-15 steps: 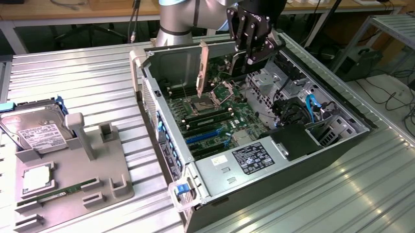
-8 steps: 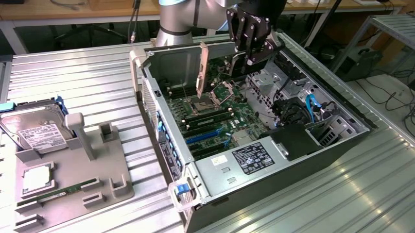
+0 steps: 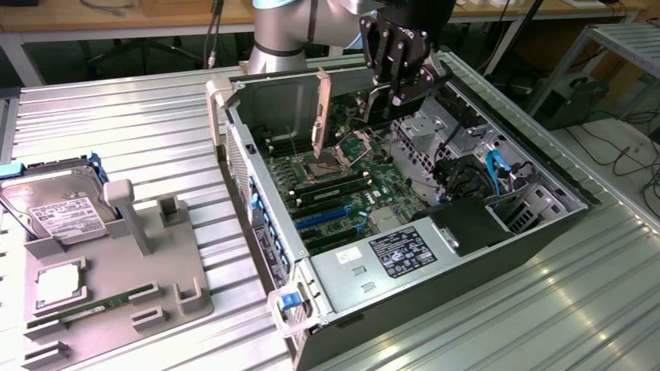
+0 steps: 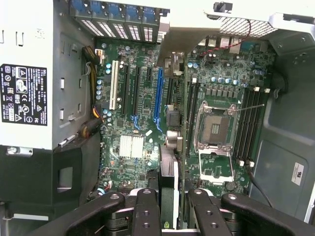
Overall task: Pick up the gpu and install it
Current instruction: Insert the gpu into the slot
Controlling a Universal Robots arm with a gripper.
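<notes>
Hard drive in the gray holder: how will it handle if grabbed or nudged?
Likely rigid and heavy for its size: the hard drive is a boxy metal block. Its smooth casing may slip. Leaning in the gray holder, it might tip if pushed.

The arm [image 3: 277, 39] is a thick round tube of silver-grey metal, with what seems a pale blue band at its upper joint. The hand [image 3: 400, 97] is black and blocky, built of flat plates. Its fingers [image 4: 146, 211] are matt black bars dotted with small round screw holes, and the links [image 4: 96, 210] each carry several bright silver bolt heads.
</notes>
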